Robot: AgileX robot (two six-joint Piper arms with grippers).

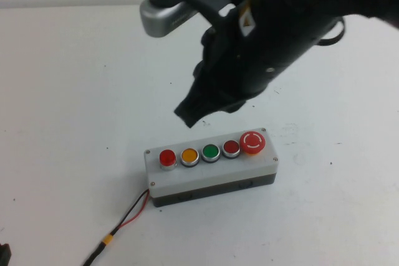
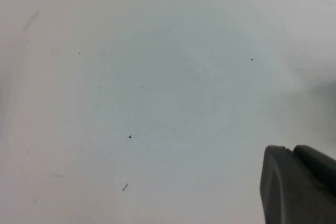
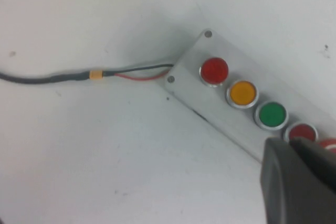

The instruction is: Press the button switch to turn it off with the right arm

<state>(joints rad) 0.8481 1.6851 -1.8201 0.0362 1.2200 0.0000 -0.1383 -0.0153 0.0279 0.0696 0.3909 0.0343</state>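
Button box (image 1: 212, 172): grey, five buttons in a row, flat on the white table (image 1: 68, 91), near the front edge in the high view. Red and black wires (image 1: 132, 211) exit its left end and join a dark cable, so the box lies with that end free.

Button switch (image 1: 168, 158): bright red cap in a silver ring, leftmost in the row, next to the wire end. Not visibly glowing; on or off cannot be told. Unobstructed from above, open to a straight downward press.

Other buttons, left to right: orange (image 1: 189, 155), green (image 1: 211, 152), darker red (image 1: 231, 147), large red mushroom button (image 1: 253, 142) at the right end.

Right arm (image 1: 293, 17): reaches in from the upper right, angled down toward the box. Right gripper (image 1: 189, 114): hovers above and behind the row, clear of every button; tip reads as a single closed point, suited to poking, not grasping. Holds nothing.

Left gripper (image 2: 296, 184): parked over bare table, away from the box; closed.

Judgement: press not yet made; tip needs to come forward and left of the orange button.
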